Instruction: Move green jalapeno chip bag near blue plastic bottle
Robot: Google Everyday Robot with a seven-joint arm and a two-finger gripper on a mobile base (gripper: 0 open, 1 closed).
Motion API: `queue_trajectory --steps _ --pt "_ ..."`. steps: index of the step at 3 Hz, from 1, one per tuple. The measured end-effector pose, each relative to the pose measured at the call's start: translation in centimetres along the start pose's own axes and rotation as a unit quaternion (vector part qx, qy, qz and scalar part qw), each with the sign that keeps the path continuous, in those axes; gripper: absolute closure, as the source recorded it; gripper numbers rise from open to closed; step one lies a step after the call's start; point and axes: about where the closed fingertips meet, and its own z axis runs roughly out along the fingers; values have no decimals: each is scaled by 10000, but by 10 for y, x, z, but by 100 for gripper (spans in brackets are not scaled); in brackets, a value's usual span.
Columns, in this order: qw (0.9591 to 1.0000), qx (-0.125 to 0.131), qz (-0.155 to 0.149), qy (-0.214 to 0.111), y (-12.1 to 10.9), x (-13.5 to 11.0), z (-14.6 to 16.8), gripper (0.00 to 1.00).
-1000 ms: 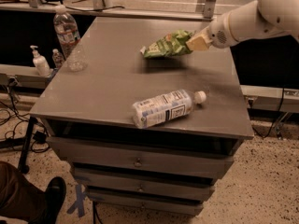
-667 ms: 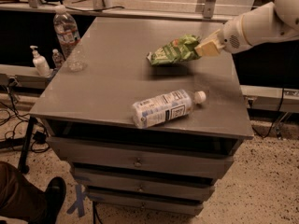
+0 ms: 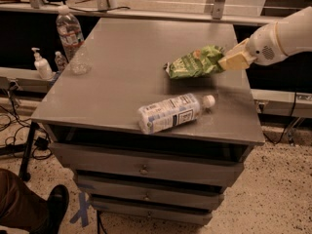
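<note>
The green jalapeno chip bag (image 3: 194, 62) hangs tilted just above the grey table (image 3: 126, 67), right of centre. My gripper (image 3: 230, 60) comes in from the right on a white arm and is shut on the bag's right end. The blue plastic bottle (image 3: 170, 113) lies on its side near the table's front edge, white cap pointing right, a short way in front of the bag.
A tall clear water bottle (image 3: 70, 37) stands at the table's left edge. A hand sanitizer pump bottle (image 3: 41, 65) and a small bottle sit on a lower shelf to the left. Drawers (image 3: 144, 168) are below the tabletop. A person's leg and shoe (image 3: 29, 208) are at bottom left.
My gripper has carried the chip bag to the right and toward the front of the table, closer to the blue plastic bottle. The bottle has not moved.
</note>
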Motion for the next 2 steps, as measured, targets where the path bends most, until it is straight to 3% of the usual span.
queue_trajectory --steps 1,2 --pt "9997 -222 -90 25 10 11 -12 100" --pt "9989 -444 -137 14 19 19 -15 82"
